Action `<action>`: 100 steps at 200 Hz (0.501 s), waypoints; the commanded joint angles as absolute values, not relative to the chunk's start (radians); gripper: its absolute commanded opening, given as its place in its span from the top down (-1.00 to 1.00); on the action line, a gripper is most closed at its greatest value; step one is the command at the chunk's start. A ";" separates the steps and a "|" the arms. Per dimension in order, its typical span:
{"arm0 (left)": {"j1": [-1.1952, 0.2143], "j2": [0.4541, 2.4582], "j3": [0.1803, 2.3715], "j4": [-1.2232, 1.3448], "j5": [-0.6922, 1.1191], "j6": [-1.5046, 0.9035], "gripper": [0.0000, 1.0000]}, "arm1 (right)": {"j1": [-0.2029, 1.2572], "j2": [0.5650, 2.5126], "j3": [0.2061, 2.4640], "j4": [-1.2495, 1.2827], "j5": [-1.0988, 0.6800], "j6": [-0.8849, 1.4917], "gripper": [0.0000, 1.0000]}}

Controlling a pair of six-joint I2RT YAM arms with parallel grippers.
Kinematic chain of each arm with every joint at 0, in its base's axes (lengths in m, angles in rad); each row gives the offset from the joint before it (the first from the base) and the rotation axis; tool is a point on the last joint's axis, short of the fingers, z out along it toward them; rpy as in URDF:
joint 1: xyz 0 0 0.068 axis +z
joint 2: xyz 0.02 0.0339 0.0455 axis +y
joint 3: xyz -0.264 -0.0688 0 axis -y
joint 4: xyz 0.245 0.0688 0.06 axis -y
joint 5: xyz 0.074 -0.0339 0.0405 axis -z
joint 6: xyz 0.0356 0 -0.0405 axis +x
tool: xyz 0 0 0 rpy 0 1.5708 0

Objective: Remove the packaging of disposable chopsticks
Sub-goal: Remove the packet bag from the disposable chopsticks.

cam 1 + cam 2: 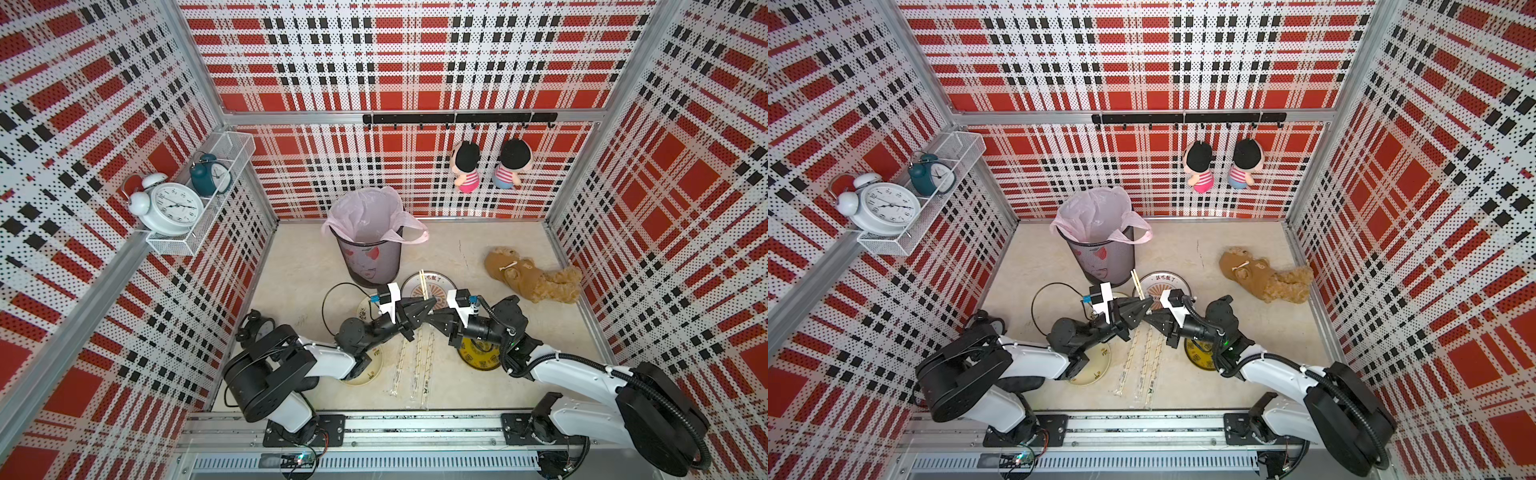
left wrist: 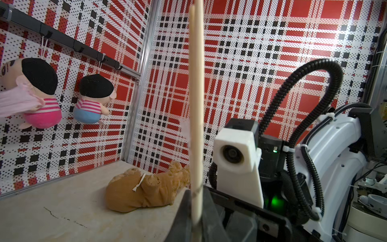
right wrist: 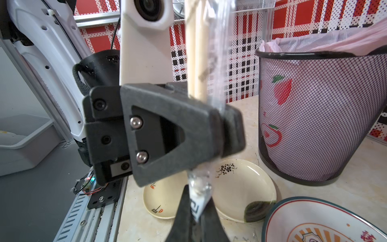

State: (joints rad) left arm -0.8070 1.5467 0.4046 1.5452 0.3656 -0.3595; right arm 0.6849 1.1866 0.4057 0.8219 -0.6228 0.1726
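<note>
My left gripper (image 2: 196, 222) is shut on a pair of disposable chopsticks (image 2: 196, 104), pale wooden sticks standing up from its jaws. In both top views the sticks (image 1: 424, 284) (image 1: 1137, 284) slant over a patterned plate. My right gripper (image 3: 196, 206) is shut on the end of the clear packaging (image 3: 219, 52), which runs through the left gripper's jaws and alongside the sticks (image 3: 196, 62). In a top view both grippers meet tip to tip, left (image 1: 432, 306) and right (image 1: 433, 318). Three wrapped pairs (image 1: 417, 365) lie on the table in front of them.
A mesh bin with a pink liner (image 1: 370, 249) stands behind the grippers. A patterned plate (image 1: 436, 280), cream plates (image 1: 365, 372) (image 3: 243, 188) and a yellow plate (image 1: 478, 359) lie around them. A brown teddy (image 1: 532, 276) lies at the right.
</note>
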 commanded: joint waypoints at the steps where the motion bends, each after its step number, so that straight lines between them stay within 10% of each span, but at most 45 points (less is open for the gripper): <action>1: -0.792 1.549 0.364 1.335 0.399 -0.340 0.67 | 0.692 1.162 0.440 1.056 -0.623 0.150 1.00; 100: -0.784 1.304 0.479 1.155 0.322 -0.239 -0.31 | 0.692 1.151 0.367 1.043 -0.621 0.147 1.00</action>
State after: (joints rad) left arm -0.7906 1.3556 0.4339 1.2259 0.3565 -0.2802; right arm 0.6849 1.1736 0.3767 0.9863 -0.5983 0.1684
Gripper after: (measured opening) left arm 0.620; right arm 0.072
